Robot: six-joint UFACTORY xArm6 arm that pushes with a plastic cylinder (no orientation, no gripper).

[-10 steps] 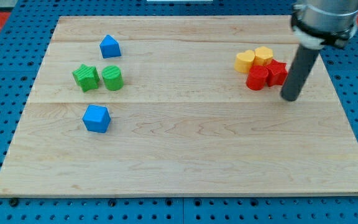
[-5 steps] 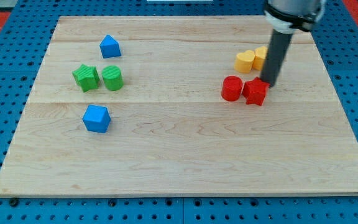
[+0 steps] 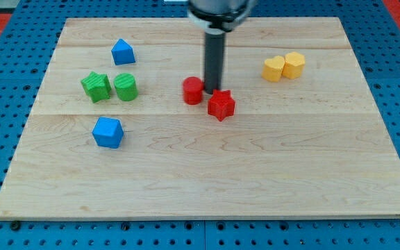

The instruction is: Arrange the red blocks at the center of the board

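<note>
A red cylinder (image 3: 193,90) and a red star-shaped block (image 3: 221,105) lie near the middle of the wooden board (image 3: 207,173), a little above centre. My tip (image 3: 212,92) stands between them, just right of the cylinder and at the star's upper left, touching or almost touching both. The rod rises straight up from there to the view's top.
Two yellow blocks (image 3: 284,67) sit together at the upper right. A blue block (image 3: 122,51) is at the upper left, a green star (image 3: 96,86) and a green cylinder (image 3: 125,87) below it, and a blue cube (image 3: 107,132) lower left.
My tip has swept left from the board's right side, pushing both red blocks away from the yellow ones to near the centre. The yellow, green and blue blocks stayed put.
</note>
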